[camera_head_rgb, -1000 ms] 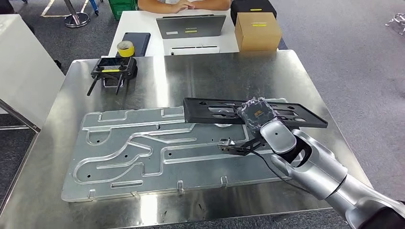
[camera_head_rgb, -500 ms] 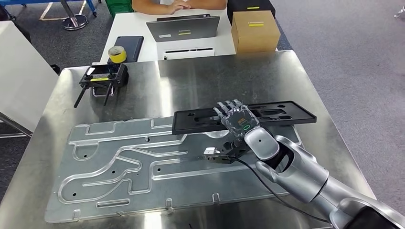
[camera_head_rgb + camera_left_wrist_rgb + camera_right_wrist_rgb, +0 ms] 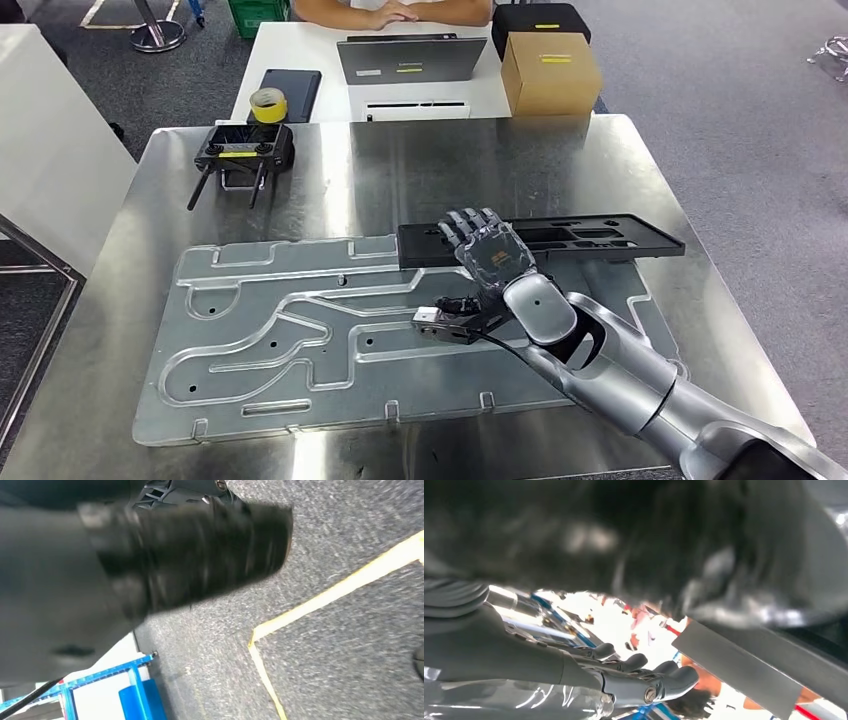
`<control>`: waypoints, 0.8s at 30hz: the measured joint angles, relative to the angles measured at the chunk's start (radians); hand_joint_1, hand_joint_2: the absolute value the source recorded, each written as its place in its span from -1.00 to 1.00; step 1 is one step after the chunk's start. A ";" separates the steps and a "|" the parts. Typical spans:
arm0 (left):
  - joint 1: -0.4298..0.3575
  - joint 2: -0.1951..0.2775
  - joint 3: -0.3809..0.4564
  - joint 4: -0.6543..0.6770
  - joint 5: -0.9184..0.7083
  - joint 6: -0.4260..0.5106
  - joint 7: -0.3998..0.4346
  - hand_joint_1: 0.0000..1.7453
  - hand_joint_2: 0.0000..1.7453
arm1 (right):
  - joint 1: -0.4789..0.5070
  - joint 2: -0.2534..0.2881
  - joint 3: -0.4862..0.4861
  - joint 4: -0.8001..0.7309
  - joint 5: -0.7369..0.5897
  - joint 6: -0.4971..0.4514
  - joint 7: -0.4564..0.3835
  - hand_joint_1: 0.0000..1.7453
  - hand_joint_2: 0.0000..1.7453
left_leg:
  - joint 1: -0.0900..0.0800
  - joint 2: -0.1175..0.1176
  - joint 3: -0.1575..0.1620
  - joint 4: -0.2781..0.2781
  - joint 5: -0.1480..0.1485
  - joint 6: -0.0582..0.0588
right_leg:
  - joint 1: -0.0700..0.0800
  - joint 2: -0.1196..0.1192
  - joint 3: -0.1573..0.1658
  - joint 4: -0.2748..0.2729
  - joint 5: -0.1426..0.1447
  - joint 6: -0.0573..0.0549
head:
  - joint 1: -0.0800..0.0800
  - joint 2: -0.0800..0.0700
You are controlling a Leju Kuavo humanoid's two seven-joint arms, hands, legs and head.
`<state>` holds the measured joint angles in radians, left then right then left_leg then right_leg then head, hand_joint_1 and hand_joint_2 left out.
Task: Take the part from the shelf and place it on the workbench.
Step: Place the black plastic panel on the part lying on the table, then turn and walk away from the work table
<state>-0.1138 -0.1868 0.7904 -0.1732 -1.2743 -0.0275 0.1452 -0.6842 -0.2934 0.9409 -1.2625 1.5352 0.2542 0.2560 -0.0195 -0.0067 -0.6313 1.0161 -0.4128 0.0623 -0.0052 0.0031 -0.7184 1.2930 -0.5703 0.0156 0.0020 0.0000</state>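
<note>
The black part (image 3: 545,241) lay flat on the big grooved metal plate (image 3: 300,340) on the steel desk. The right robot hand (image 3: 487,250) hovered over the part's left end, fingers spread and straight, gripping nothing. A remote controller (image 3: 242,152) sat at the desk's far left corner.

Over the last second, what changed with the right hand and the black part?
The right hand, closed around the black part a second ago, has opened; its fingers now lie spread flat over the part, which rests on the grooved metal plate. The controller and cardboard box stayed put.
</note>
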 joint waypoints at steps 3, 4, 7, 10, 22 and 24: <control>0.001 -0.001 -0.001 0.000 0.000 0.009 0.003 -1.00 -1.00 | 0.002 0.001 -0.014 -0.044 0.004 -0.030 0.031 -1.00 -1.00 | -0.009 0.001 -0.012 0.003 0.012 -0.002 | 0.019 -0.004 0.133 -0.211 0.064 -0.034 | -0.002 0.000; 0.001 -0.002 -0.001 0.000 0.000 0.010 0.005 -1.00 -1.00 | 0.002 0.001 -0.024 -0.063 0.007 -0.038 0.042 -1.00 -1.00 | -0.009 0.002 -0.014 0.004 0.016 -0.005 | 0.024 -0.006 0.164 -0.262 0.077 -0.042 | -0.001 0.000; 0.001 -0.001 -0.001 0.000 0.003 0.016 0.007 -1.00 -1.00 | 0.018 0.003 -0.062 -0.129 0.022 -0.065 0.086 -1.00 -1.00 | -0.005 0.002 -0.015 0.001 0.028 -0.019 | 0.029 -0.010 0.172 -0.292 0.098 -0.047 | 0.002 0.000; 0.004 0.002 -0.001 0.000 0.004 0.027 0.010 -1.00 -1.00 | 0.055 0.007 -0.104 -0.208 0.026 -0.094 0.120 -1.00 -1.00 | -0.003 -0.002 -0.041 0.061 -0.037 -0.044 | 0.013 -0.016 0.166 -0.320 0.137 -0.047 | -0.002 0.000; 0.004 0.004 -0.002 0.000 0.000 0.037 0.022 -1.00 -1.00 | 0.171 0.005 -0.263 -0.465 0.035 -0.143 0.141 -1.00 -1.00 | 0.044 -0.007 0.112 0.013 -0.127 -0.094 | -0.028 -0.015 0.035 -0.270 0.221 0.020 | -0.004 0.000; 0.005 0.006 -0.002 0.000 0.000 0.039 0.022 -1.00 -1.00 | 0.180 0.004 -0.279 -0.493 0.036 -0.143 0.140 -1.00 -1.00 | 0.041 -0.005 0.105 0.014 -0.112 -0.070 | -0.030 -0.013 0.038 -0.282 0.236 0.034 | -0.001 0.000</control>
<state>-0.1092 -0.1813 0.7889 -0.1732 -1.2744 0.0112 0.1676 -0.5042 -0.2894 0.6621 -1.7554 1.5713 0.1114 0.3963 0.0219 -0.0113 -0.5260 1.0305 -0.5253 -0.0073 -0.0356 -0.0098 -0.6800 1.0109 -0.3344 0.0499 0.0013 0.0000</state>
